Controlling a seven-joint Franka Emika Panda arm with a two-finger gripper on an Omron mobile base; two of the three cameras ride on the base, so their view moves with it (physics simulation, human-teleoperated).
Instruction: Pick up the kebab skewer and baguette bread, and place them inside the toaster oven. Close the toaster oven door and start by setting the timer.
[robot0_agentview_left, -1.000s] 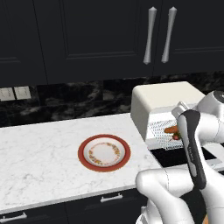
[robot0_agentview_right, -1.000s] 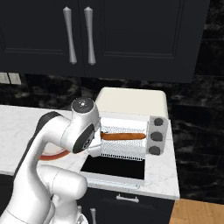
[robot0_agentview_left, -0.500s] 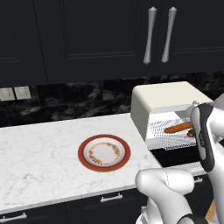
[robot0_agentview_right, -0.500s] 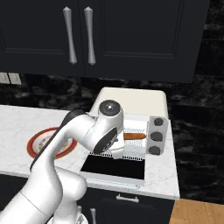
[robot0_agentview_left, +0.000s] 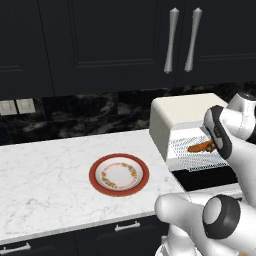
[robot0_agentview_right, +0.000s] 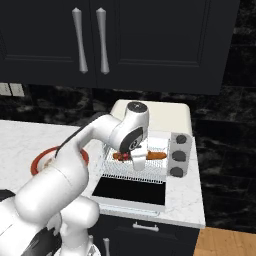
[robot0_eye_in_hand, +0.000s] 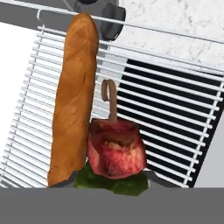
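The arm has carried the kebab skewer (robot0_eye_in_hand: 115, 153) into the toaster oven (robot0_agentview_right: 172, 116); the fingers grip it above the rack, beside the baguette bread (robot0_eye_in_hand: 73, 96). Release comes next.

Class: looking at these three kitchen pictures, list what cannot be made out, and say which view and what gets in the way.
- Gripper fingertips: hand view, covered by the kebab skewer.
- Skewer's full length: right base view, the arm hides it.
- Toaster oven knob markings: too small.
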